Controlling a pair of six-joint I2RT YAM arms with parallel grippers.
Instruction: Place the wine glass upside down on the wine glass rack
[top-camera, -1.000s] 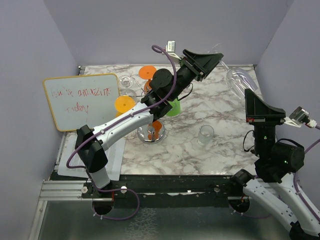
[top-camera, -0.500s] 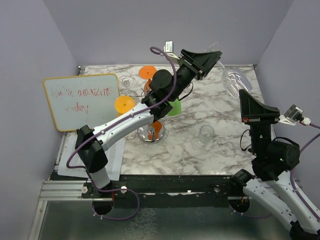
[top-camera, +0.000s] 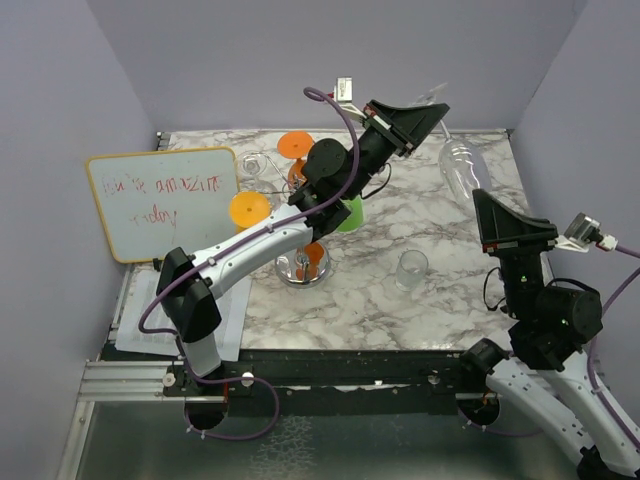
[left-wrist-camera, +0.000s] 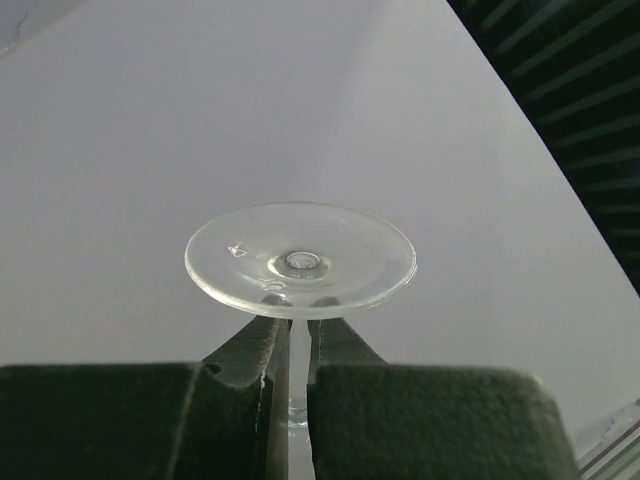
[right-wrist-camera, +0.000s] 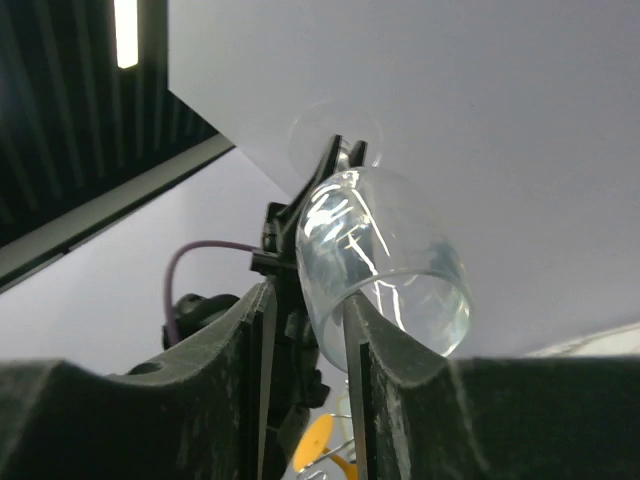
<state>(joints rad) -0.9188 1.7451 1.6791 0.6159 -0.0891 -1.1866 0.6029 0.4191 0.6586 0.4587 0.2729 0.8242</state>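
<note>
A clear wine glass (top-camera: 462, 168) hangs in the air over the table's back right, foot toward the rear wall and bowl toward the front. My left gripper (top-camera: 433, 110) is shut on its stem just under the round foot (left-wrist-camera: 300, 260); the left gripper (left-wrist-camera: 297, 330) pinches the thin stem tightly. My right gripper (right-wrist-camera: 305, 300) is open at the bowl's (right-wrist-camera: 385, 250) rim, one finger (right-wrist-camera: 355, 325) at the rim and the other finger standing off. The wine glass rack (top-camera: 287, 274), chrome with a round mirrored base, stands left of centre and carries coloured glasses.
A whiteboard (top-camera: 162, 200) with red writing leans at the left. A small clear tumbler (top-camera: 410, 268) stands on the marble top near the right arm. Another clear glass (top-camera: 255, 164) hangs on the rack. Purple walls close in on three sides.
The left gripper has closed on the stem. The right gripper's jaws have parted from the bowl's rim, and the right arm has shifted slightly left.
</note>
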